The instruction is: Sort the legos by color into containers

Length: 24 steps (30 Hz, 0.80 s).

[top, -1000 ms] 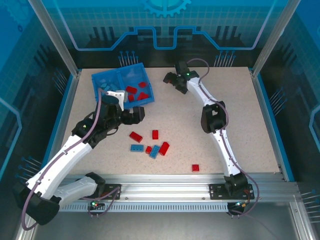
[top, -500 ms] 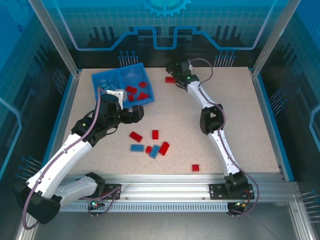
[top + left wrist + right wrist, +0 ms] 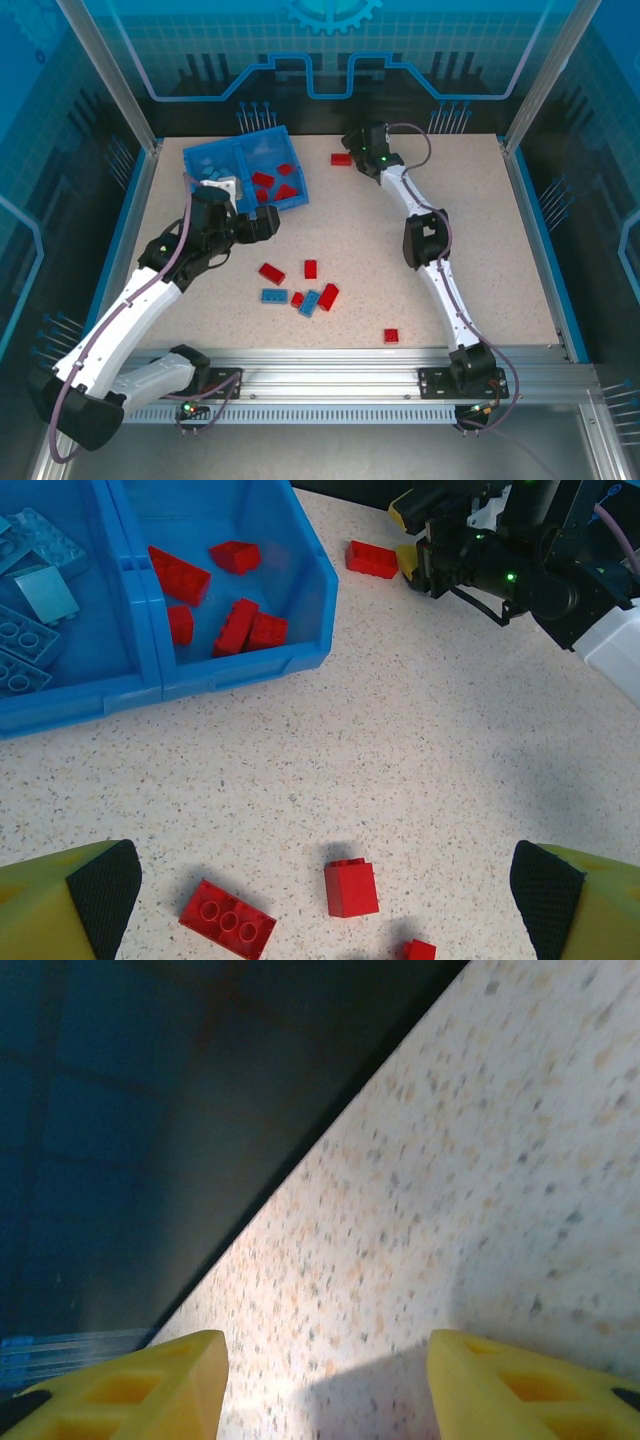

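A: Left pincer?

B: The left pincer is wide open and grips nothing. It hangs over the worktop just in front of the tray. In the left wrist view its yellow fingers sit at the two bottom corners, far apart.

A: Right one?

B: The right pincer is at the far side of the worktop, to the right of the tray. Its fingers stand apart with bare speckled worktop between them, so it holds nothing. A stray red brick lies just beside the lower of its two fingers, on the tray side. Touching or not, cannot tell.

A: Where are the legos?

B: Some are in the tray. The left compartment holds light blue bricks, and the right compartment holds red bricks.

A: And the rest?

B: They lie loose on the worktop, in a cluster near the middle and nearer the arm bases. It has a long red brick, an upright red brick, a flat blue brick, a tilted blue brick and a slanted red brick just beside it. A tiny red piece sits between the two blue ones.

A: Any outliers?

B: One lone red brick lies near the front edge, well apart from the cluster.
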Each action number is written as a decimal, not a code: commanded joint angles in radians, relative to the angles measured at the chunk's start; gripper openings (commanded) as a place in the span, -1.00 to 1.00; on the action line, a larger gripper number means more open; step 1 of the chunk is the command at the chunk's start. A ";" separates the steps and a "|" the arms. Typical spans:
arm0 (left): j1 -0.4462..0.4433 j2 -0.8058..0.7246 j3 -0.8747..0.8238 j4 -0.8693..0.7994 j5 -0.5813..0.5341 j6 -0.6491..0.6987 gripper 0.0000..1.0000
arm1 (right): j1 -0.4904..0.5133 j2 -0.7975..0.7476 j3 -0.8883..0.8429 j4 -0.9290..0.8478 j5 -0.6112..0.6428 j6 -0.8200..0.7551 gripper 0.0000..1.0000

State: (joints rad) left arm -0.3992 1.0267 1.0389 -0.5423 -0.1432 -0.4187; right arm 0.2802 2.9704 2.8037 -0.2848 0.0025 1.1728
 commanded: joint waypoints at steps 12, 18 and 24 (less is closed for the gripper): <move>0.011 -0.075 -0.050 -0.006 -0.012 -0.060 0.97 | 0.043 -0.034 -0.065 -0.635 -0.216 -0.283 -0.29; 0.012 -0.112 -0.065 -0.021 -0.014 -0.070 0.97 | 0.075 -0.078 -0.117 -0.733 -0.252 -0.418 -0.23; 0.012 -0.156 -0.085 -0.026 -0.013 -0.085 0.97 | 0.086 -0.138 -0.198 -0.823 -0.202 -0.423 -0.28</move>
State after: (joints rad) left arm -0.3954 0.8963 0.9699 -0.5499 -0.1432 -0.4786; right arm 0.3428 2.8017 2.6938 -0.8413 -0.2337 0.7979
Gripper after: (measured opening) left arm 0.987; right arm 0.361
